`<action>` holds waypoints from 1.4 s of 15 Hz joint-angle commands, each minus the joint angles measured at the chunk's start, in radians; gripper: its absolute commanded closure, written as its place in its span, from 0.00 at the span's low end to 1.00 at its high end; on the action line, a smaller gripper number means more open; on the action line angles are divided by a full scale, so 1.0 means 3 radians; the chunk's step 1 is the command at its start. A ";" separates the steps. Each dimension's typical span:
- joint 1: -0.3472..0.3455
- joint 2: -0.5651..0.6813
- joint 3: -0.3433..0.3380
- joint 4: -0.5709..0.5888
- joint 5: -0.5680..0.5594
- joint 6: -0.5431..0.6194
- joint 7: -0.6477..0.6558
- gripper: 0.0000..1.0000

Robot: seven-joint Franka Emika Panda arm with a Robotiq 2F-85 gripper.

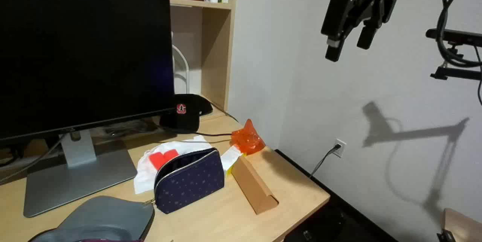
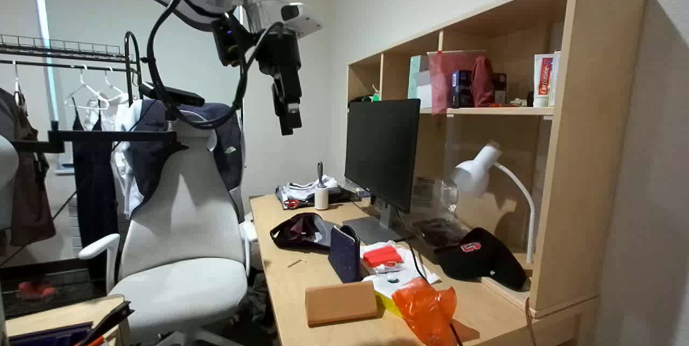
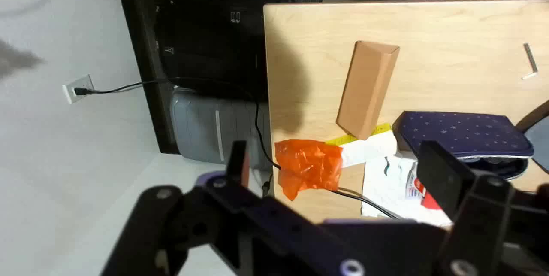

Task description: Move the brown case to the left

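Pale wooden desktop [image 1: 211, 221] supports the slim tan-brown box-like case [image 1: 253, 185]; your black two-fingered gripper [image 1: 349, 49] hangs higher, fingers spread apart

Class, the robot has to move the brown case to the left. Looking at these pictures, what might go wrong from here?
The brown case has slanted sides, so the hand, presently open, might slip when closing on it. The case's end seems to overlap the white-and-yellow item, which might be dragged along. The dark pouch stands close by and might be knocked over.
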 commanded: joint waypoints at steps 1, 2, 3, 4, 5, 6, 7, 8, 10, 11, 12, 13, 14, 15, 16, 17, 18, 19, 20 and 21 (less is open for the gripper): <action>0.0066 0.0007 -0.0055 0.0006 -0.0029 -0.0010 0.0024 0.00; 0.0067 0.0041 -0.0071 0.0027 -0.0044 0.0024 -0.0012 0.00; 0.0073 0.0085 -0.0089 0.0059 -0.0052 0.0032 -0.0045 0.00; 0.0084 0.0148 -0.0120 0.0099 -0.0050 0.0091 -0.0115 0.00; 0.0091 0.0196 -0.0134 0.0131 -0.0069 0.0149 -0.0173 0.00; 0.0088 0.0303 -0.0151 0.0206 -0.0086 0.0226 -0.0236 0.00; 0.0077 0.0373 -0.0161 0.0249 -0.0110 0.0294 -0.0258 0.00; 0.0072 0.0501 -0.0185 0.0322 -0.0127 0.0413 -0.0307 0.00; 0.0094 0.0789 -0.0263 0.0498 -0.0059 0.0528 -0.0455 0.00; 0.0094 0.0921 -0.0287 0.0592 -0.0048 0.0529 -0.0496 0.00; 0.0104 0.1076 -0.0324 0.0700 -0.0023 0.0548 -0.0558 0.00; 0.0119 0.1235 -0.0362 0.0813 0.0000 0.0568 -0.0635 0.00; 0.0127 0.1428 -0.0386 0.0963 0.0007 0.0543 -0.0689 0.00; 0.0141 0.1575 -0.0410 0.1081 0.0037 0.0546 -0.0772 0.00; 0.0144 0.1752 -0.0432 0.1215 0.0057 0.0541 -0.0818 0.00; 0.0148 0.1914 -0.0455 0.1343 0.0084 0.0539 -0.0875 0.00; 0.0154 0.2085 -0.0476 0.1461 0.0129 0.0551 -0.0950 0.00; 0.0157 0.2249 -0.0486 0.1590 0.0166 0.0515 -0.1020 0.00; 0.0153 0.2414 -0.0492 0.1718 0.0209 0.0485 -0.1095 0.00; 0.0146 0.2552 -0.0493 0.1834 0.0257 0.0463 -0.1170 0.00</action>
